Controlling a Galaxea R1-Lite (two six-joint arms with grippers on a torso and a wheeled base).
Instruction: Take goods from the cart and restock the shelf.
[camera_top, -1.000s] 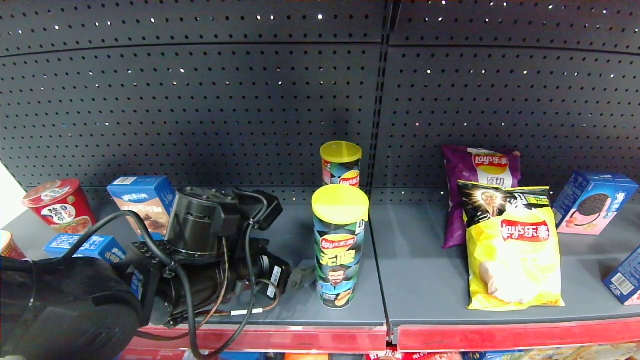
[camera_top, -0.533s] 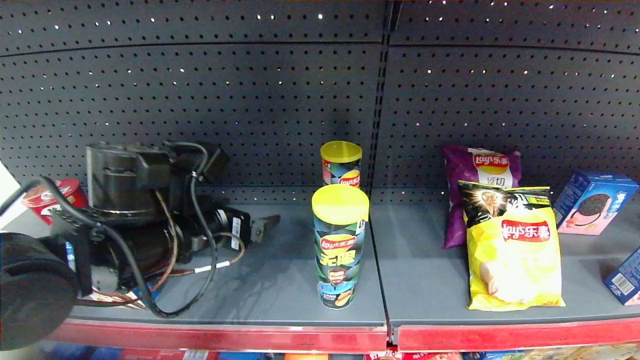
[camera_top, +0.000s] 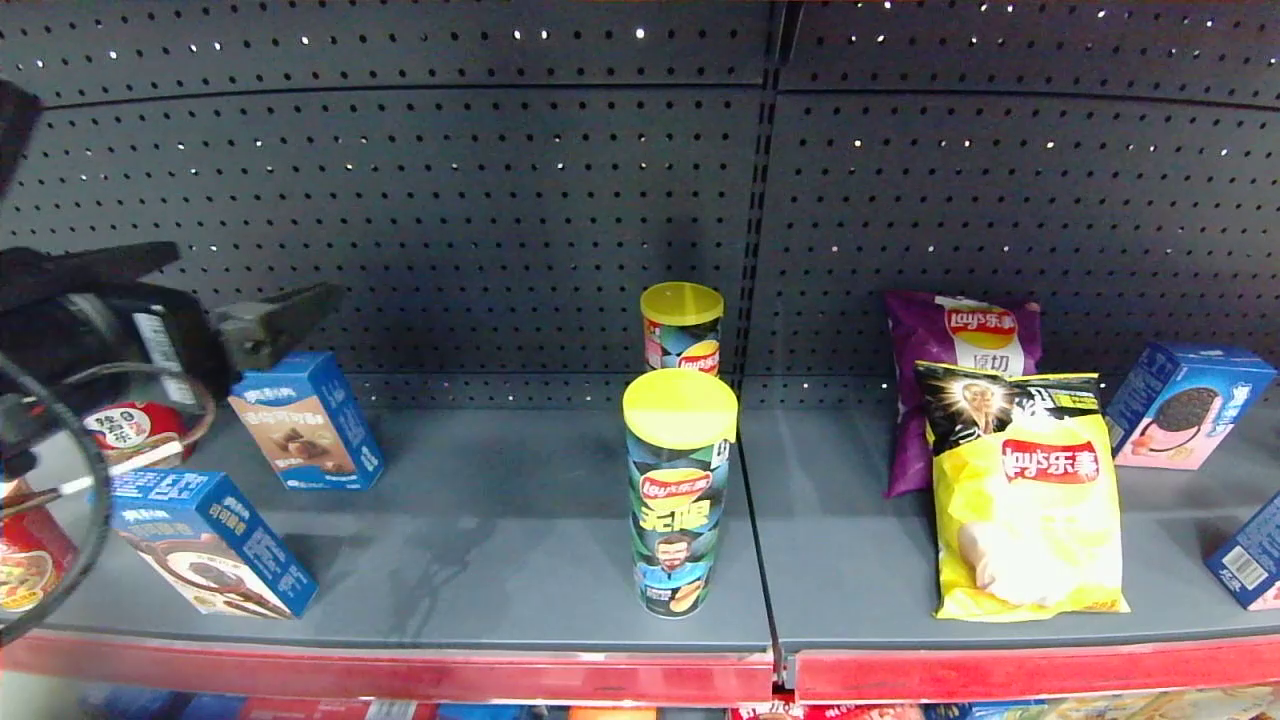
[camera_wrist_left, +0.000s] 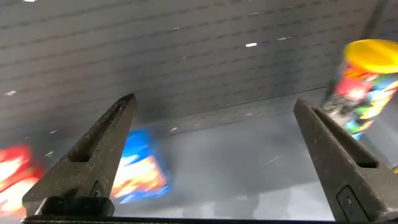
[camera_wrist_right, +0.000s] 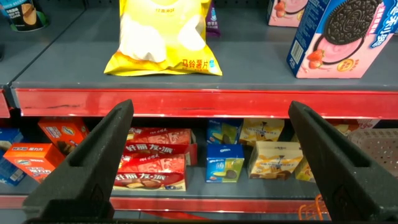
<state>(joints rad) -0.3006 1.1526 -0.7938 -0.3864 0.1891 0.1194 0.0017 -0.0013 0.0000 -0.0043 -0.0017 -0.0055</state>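
Note:
A tall chip can with a yellow lid (camera_top: 680, 490) stands upright near the front of the grey shelf (camera_top: 520, 540), and a shorter can (camera_top: 682, 327) stands behind it. My left gripper (camera_wrist_left: 214, 101) is open and empty, held above the shelf's left end, well to the left of the cans. One of its fingers (camera_top: 280, 315) shows over a blue box (camera_top: 305, 420). The left wrist view has the can (camera_wrist_left: 367, 81) far off to one side. My right gripper (camera_wrist_right: 211, 107) is open and empty, low in front of the shelf's red edge (camera_wrist_right: 205, 99), below a yellow chip bag (camera_wrist_right: 165, 34).
Blue boxes (camera_top: 210, 540) and red noodle cups (camera_top: 130, 425) crowd the shelf's left end. Yellow (camera_top: 1020, 500) and purple (camera_top: 960, 370) chip bags and cookie boxes (camera_top: 1190, 405) fill the right half. Bare shelf lies between the left boxes and the cans. A lower shelf holds boxes (camera_wrist_right: 155, 165).
My left arm has drawn back from beside the front chip can, moving left and upward. The blue boxes it covered are now in sight. The can stayed upright in place.

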